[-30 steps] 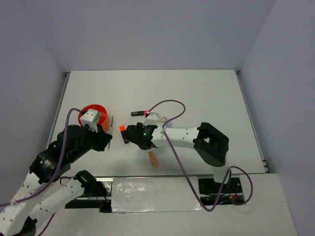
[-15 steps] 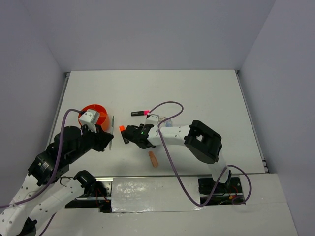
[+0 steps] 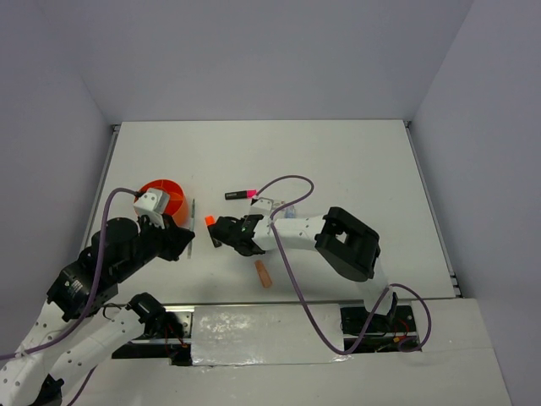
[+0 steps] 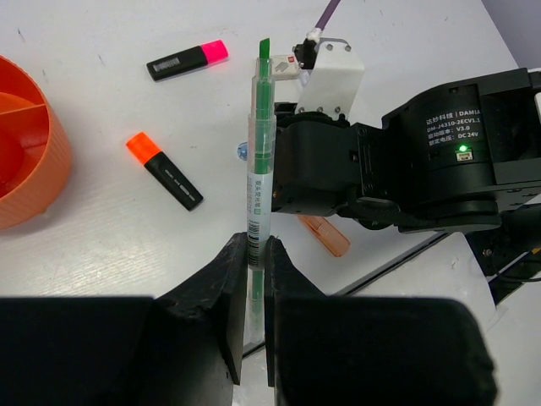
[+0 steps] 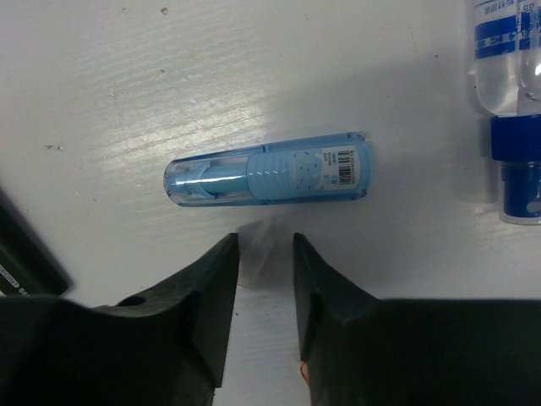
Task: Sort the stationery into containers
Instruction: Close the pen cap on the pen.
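At the table's near left: the left arm (image 3: 110, 254) rises from its base and leans in toward the middle, its wrist just beside the orange tub (image 3: 161, 196).
Left gripper (image 4: 256, 254): clamped tight on the thin green pen (image 4: 260, 152), pinching its lower barrel. The pen lies crosswise to the fingers.
Right arm (image 3: 338, 241): elbow folded right of the middle, forearm stretched leftward low across the table (image 3: 355, 169), wrist turned down at the surface.
Right gripper (image 5: 264, 245): jaws apart with a narrow gap, not closed on anything that can be named. A pale blur in the gap is too unclear to identify.
Light blue capsule (image 5: 269, 172): flat on the table, crosswise, just ahead of the right fingertips.
Blue-capped clear bottle (image 5: 511, 110): at the right edge of the right wrist view, apart from the capsule.
Orange-capped highlighter (image 4: 165, 169): flat on the table between the tub and the right gripper.
Pink-capped highlighter (image 3: 241, 194): flat, farther back than the right gripper.
Peach eraser (image 3: 265, 273): on the table, on the near side of the right forearm.
Tub: near the table's left edge, inner dividers showing.
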